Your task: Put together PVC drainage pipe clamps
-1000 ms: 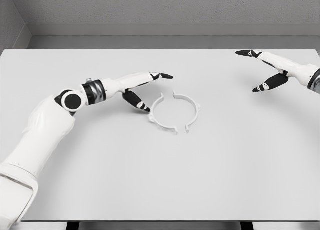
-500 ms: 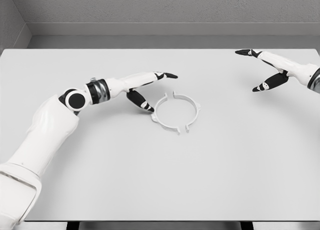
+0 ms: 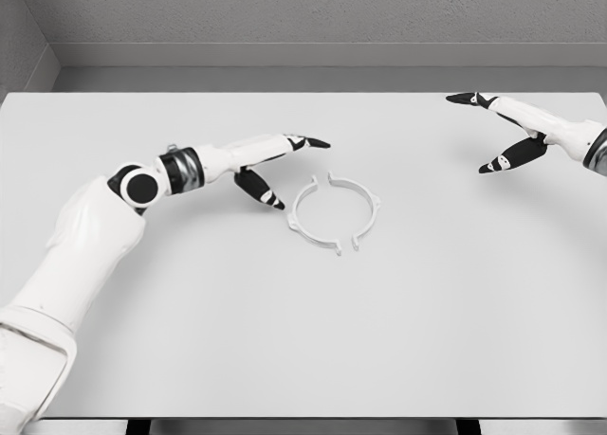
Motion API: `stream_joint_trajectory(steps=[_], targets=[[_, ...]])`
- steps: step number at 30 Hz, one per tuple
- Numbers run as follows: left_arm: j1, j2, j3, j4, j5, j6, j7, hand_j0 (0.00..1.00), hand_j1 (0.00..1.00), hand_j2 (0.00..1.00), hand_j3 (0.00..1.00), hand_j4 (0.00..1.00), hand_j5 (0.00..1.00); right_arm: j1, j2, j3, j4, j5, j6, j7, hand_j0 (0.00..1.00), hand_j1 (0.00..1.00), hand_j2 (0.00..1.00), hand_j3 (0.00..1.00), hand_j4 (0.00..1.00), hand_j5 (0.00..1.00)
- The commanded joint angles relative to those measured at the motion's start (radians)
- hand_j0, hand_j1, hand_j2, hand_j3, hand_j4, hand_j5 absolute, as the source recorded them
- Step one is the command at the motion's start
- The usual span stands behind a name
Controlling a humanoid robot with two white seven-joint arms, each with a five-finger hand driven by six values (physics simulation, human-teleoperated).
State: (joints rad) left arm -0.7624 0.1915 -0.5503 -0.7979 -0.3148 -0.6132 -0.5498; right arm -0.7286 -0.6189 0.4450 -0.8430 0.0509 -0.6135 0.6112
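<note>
While the left hand [image 3: 270, 165] hovers low over the desk [image 3: 303, 340] with fingers spread and holding nothing, the white clamp ring [image 3: 334, 213] lies flat just beside its thumb tip, toward the robot's right, not touching it. Two curved halves form the ring, with small gaps showing at their ends. Well apart, past the ring, the right hand [image 3: 507, 132] hangs with fingers apart, also empty.

I see my left hand [image 3: 270, 165] stretched forward, fingers spread, thumb hanging below the extended fingers, holding nothing. My right hand [image 3: 512, 132] sits far off, fingers likewise splayed, thumb lowered beneath them.
</note>
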Motion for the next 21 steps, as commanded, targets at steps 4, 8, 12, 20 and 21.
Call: stream_joint_trajectory(steps=[4,8,12,20,21], targets=[[0.0,-0.009,0.001,0.003,-0.004,0.002,0.001,1.0,1.0,1.0,1.0,1.0,1.0,0.0,-0.001,0.0,-0.001,-0.008,0.003,0.0,1.0,1.0,1.0,1.0,1.0,1.0],[-0.002,-0.018,0.0,0.002,-0.003,0.002,0.001,1.0,1.0,1.0,1.0,1.0,1.0,0.0,-0.001,0.0,-0.001,-0.008,0.003,0.0,1.0,1.0,1.0,1.0,1.0,1.0],[-0.002,-0.026,-0.003,0.0,-0.004,0.002,0.001,1.0,1.0,1.0,1.0,1.0,1.0,0.0,-0.001,-0.002,-0.001,-0.008,0.003,0.0,1.0,1.0,1.0,1.0,1.0,1.0],[-0.002,-0.03,-0.006,-0.004,-0.004,0.002,0.002,1.0,1.0,1.0,1.0,1.0,1.0,0.0,-0.001,0.0,-0.001,-0.008,0.003,0.0,1.0,1.0,1.0,1.0,1.0,1.0],[-0.002,-0.032,-0.006,-0.006,-0.004,0.002,0.002,1.0,1.0,1.0,1.0,1.0,1.0,0.0,-0.001,-0.002,-0.001,-0.008,0.003,0.0,1.0,1.0,1.0,1.0,1.0,1.0]])
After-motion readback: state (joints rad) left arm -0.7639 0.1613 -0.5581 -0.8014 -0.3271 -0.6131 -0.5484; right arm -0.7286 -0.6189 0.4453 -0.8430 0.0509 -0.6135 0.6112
